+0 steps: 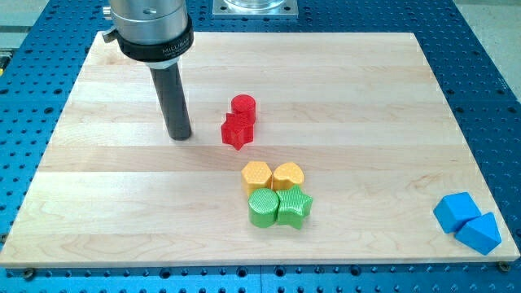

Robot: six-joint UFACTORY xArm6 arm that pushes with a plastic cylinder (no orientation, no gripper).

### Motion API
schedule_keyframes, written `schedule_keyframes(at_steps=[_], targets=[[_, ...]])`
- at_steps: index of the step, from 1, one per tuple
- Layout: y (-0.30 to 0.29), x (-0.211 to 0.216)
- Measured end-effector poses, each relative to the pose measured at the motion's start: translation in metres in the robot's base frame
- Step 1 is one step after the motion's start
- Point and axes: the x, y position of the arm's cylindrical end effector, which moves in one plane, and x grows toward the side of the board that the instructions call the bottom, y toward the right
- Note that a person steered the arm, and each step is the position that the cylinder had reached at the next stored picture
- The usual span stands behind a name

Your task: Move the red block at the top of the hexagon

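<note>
My tip (pixel 180 137), the lower end of the straight dark rod, rests on the pale wooden table (pixel 122 212) in its upper-left part, with nothing touching it; there is no gripper on this arm, so nothing can be spread, pressed together or pinching. The rod stands upright under its grey and black mounting collar (pixel 151 32), and the tip sits to the view's left of the two red pieces, near them but clearly apart. Closest is the red star-shaped block (pixel 236 131), and touching it just above is the red cylinder block (pixel 243 106). Below them, across a clear gap, sits the yellow hexagon block (pixel 256 175), touching the yellow heart-shaped block (pixel 288 175) on its right, with the green round block (pixel 263 208) and green star-shaped block (pixel 295 207) pressed in beneath. Two blue blocks (pixel 466 221) lie together, well away from the rest, at the view's bottom right. I judge the task barely begun or partly done: the red star is already above the hexagon, though offset and not against it, so a push down-right is likely needed, which means bringing the tip round above the star.
</note>
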Motion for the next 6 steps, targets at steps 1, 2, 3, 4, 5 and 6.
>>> schedule_keyframes(at_steps=[1,2,3,4,5,6], targets=[[0.0,0.0],[0.017,0.0],[0.034,0.003],[0.052,0.004],[0.067,0.004],[0.067,0.004]])
